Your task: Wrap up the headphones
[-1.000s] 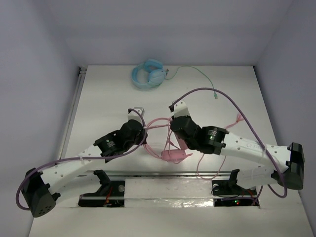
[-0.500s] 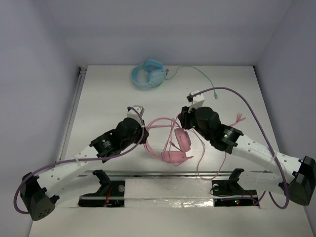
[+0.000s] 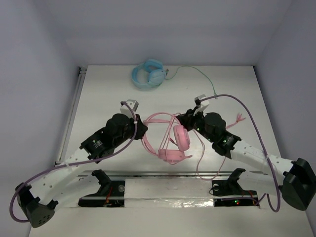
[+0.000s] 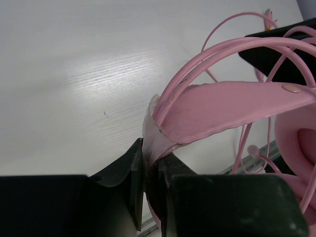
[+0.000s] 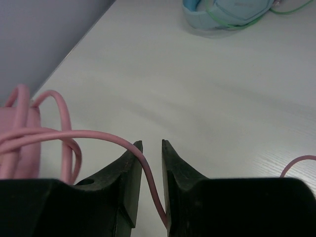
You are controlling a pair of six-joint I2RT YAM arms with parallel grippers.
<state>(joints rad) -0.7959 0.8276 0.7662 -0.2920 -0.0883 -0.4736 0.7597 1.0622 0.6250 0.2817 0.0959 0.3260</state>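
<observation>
The pink headphones (image 3: 180, 138) hang at the table's middle, with one ear cup above the other (image 3: 172, 155). My left gripper (image 3: 142, 132) is shut on the headband's padded strap (image 4: 227, 106), its jaws (image 4: 150, 170) pinching the strap's end. My right gripper (image 3: 183, 118) is just right of the headband. In the right wrist view its jaws (image 5: 152, 143) stand nearly together with the thin pink cable (image 5: 74, 133) running between them. The rest of the cable loops down toward the table's front (image 3: 200, 158), and its plug end (image 3: 238, 118) lies to the right.
Light blue headphones (image 3: 148, 74) with a green cable (image 3: 197, 73) lie at the back of the table and also show in the right wrist view (image 5: 232, 12). A metal rail (image 3: 163, 173) runs along the near edge, between the arm bases.
My right gripper has turned and moved slightly back, drawing the cable along. My left gripper rose with the headband. Both ear cups now show.
</observation>
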